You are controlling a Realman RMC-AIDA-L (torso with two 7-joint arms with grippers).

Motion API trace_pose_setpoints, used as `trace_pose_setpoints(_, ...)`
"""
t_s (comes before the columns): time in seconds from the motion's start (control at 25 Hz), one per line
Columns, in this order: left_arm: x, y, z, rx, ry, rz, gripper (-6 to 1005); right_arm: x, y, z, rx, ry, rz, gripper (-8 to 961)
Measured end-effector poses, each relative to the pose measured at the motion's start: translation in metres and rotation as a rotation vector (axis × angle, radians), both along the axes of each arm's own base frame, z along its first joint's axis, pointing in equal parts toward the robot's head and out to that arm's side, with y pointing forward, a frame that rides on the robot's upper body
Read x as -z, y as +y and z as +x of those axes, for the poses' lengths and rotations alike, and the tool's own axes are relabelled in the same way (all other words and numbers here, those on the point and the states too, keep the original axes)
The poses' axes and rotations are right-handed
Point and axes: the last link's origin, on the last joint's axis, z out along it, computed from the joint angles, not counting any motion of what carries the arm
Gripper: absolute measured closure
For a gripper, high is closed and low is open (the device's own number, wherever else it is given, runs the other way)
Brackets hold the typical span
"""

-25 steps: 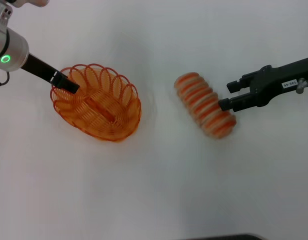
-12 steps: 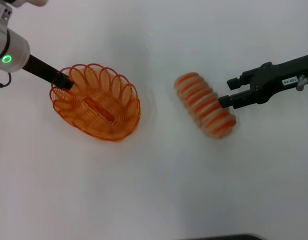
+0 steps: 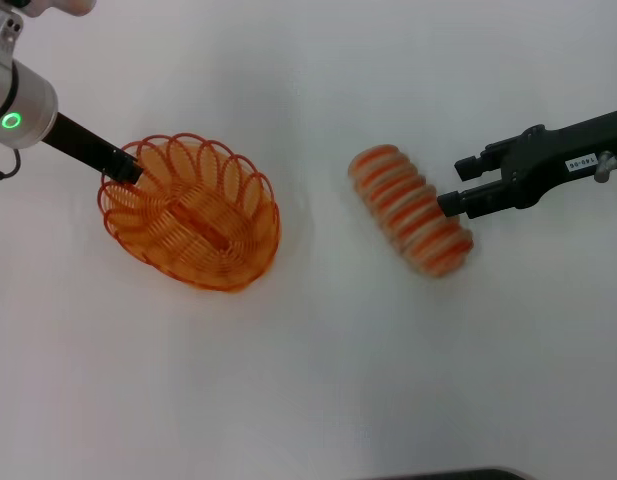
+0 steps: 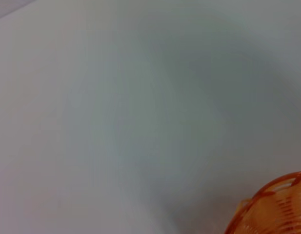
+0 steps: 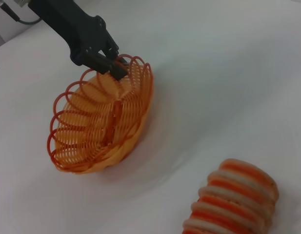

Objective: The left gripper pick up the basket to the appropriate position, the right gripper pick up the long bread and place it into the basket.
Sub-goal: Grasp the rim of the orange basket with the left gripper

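Note:
The orange wire basket (image 3: 193,215) sits left of centre in the head view, tipped up on its far-left side. My left gripper (image 3: 128,166) is shut on that rim loop. The right wrist view shows the left gripper (image 5: 115,69) pinching the raised rim of the basket (image 5: 99,124). The long bread (image 3: 410,210), striped orange and cream, lies slanted on the table right of centre. My right gripper (image 3: 451,187) is open just beside the bread's right flank, its lower fingertip at the loaf's edge. Only the far end of the bread (image 5: 234,202) shows in the right wrist view.
White tabletop (image 3: 318,380) all around. A strip of bare table about a hand wide separates basket and bread. The left wrist view shows bare table and a corner of the basket rim (image 4: 277,202).
The left gripper has closed on the basket rim. The right gripper shifted a little away from the bread's lower end a second ago, then held still.

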Motion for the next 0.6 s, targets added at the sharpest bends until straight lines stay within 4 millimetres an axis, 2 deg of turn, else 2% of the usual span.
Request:
trace_pose_setpoints(0.2,-0.007,0.001,0.002,-0.050,-0.016,0.017,847,0.000,0.000,0.000,0.000,0.001,-0.001,232)
trace_pose_setpoints(0.6,-0.037,0.003,0.009,-0.224,-0.133,0.065,873,-0.002,0.004,0.000,0.000,-0.007,0.015,232)
